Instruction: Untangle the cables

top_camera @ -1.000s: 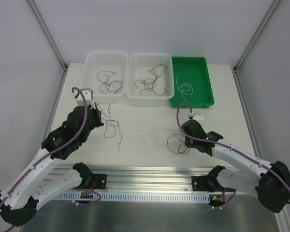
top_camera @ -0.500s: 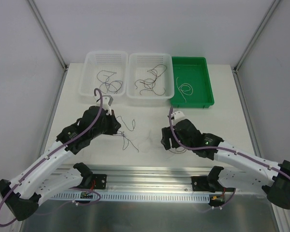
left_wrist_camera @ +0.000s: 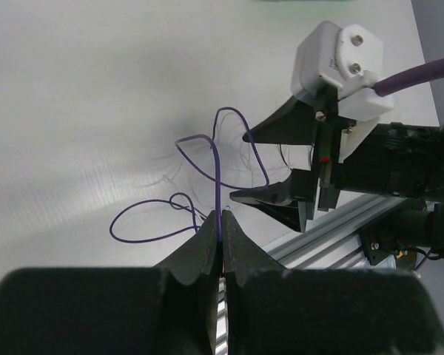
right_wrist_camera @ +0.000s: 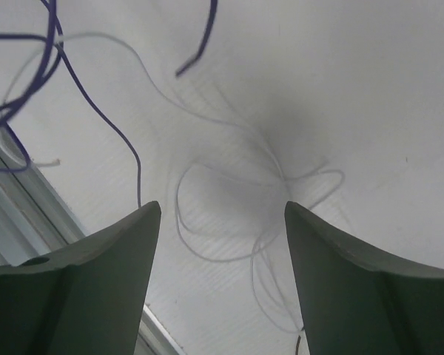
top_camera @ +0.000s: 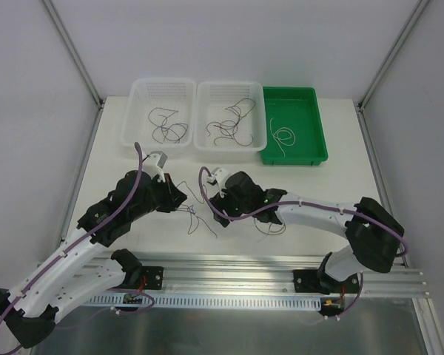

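Observation:
My left gripper [left_wrist_camera: 221,216] [top_camera: 179,201] is shut on a thin dark cable [left_wrist_camera: 218,159], which loops up from its fingertips and trails onto the table. The same cable [top_camera: 201,219] curls between the two grippers in the top view. Just right of that strand my right gripper [top_camera: 209,197] [left_wrist_camera: 248,166] stands open, holding nothing. Seen from the right wrist, the right gripper [right_wrist_camera: 222,211] hangs over a faint white cable [right_wrist_camera: 207,214] lying in loops on the table, with the dark cable [right_wrist_camera: 103,118] at the upper left. Another dark cable [top_camera: 271,226] lies under the right forearm.
At the back stand two white baskets [top_camera: 142,140] [top_camera: 207,151], both holding dark strands. Right of them a green tray [top_camera: 318,140] holds a white strand [top_camera: 281,137]. An aluminium rail [top_camera: 244,270] runs along the near edge.
The right arm swung left across the table to the left gripper, and its jaws opened. The left gripper moved right and nearer, still pinching the dark strand.

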{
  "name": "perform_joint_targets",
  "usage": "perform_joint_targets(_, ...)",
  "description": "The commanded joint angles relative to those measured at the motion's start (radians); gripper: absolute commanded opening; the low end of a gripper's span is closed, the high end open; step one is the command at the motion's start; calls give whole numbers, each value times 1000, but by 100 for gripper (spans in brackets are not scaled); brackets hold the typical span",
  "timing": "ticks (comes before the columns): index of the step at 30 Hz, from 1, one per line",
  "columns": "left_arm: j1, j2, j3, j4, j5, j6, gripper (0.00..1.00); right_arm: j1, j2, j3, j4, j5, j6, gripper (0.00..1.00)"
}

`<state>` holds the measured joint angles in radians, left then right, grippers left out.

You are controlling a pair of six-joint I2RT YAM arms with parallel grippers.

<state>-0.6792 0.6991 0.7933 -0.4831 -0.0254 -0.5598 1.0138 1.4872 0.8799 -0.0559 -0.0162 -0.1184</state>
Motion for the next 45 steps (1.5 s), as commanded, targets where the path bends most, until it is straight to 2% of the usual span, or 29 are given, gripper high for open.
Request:
perform_joint_targets(1, 4, -12, -17, 26, 24, -23, 0, 6, 76, 85, 47, -68, -110, 71)
perform_joint_targets(10, 4, -26, -22, 21, 44, -31, 0, 17, 242, 142, 159, -142, -162, 70)
perform_joint_targets(23, 4, -36, -11, 5, 48, -31, 0, 31, 367, 229, 183, -114, -204, 67)
perform_joint_targets(32, 4, -39, -6, 0, 31, -28, 0, 34, 395, 220, 218, -180, -170, 44)
perform_joint_targets(35, 4, -47, -11, -5, 1, -26, 0, 34, 389, 199, 235, -189, -156, 32)
perform_joint_targets(41, 4, -76, -16, -46, -91, -9, 0, 6, 300, 87, 271, -174, -98, 1)
perform_joint_targets(45, 4, -79, -2, -112, -209, 17, 0, -33, 151, -21, 249, -99, -54, 1)
